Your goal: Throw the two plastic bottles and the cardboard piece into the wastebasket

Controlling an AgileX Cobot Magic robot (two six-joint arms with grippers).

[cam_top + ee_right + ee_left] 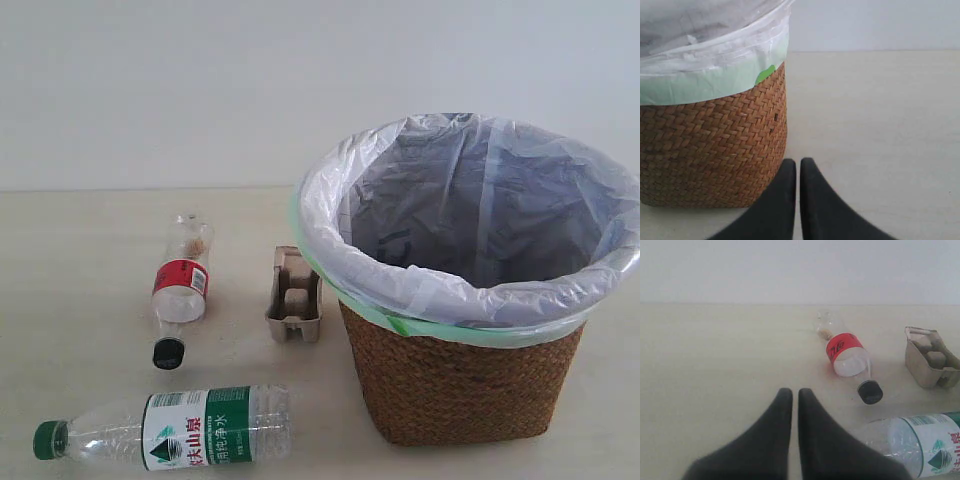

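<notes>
Basket of brown woven wicker, lined with a white plastic bag, stands upright at the exterior view's right. The long clear bottle with green cap lies nearest the camera, axis across the view, cap pointing left, away from the basket. The shorter clear bottle with red label lies behind it, axis near-to-far, black cap toward the camera. The grey-brown moulded pulp tray sits just beside the basket. Left gripper and right gripper are both pinched narrow, empty. Nothing is picked yet; the left gripper should, I judge, spread wide, then close across a bottle's labelled middle, square to its axis.
</notes>
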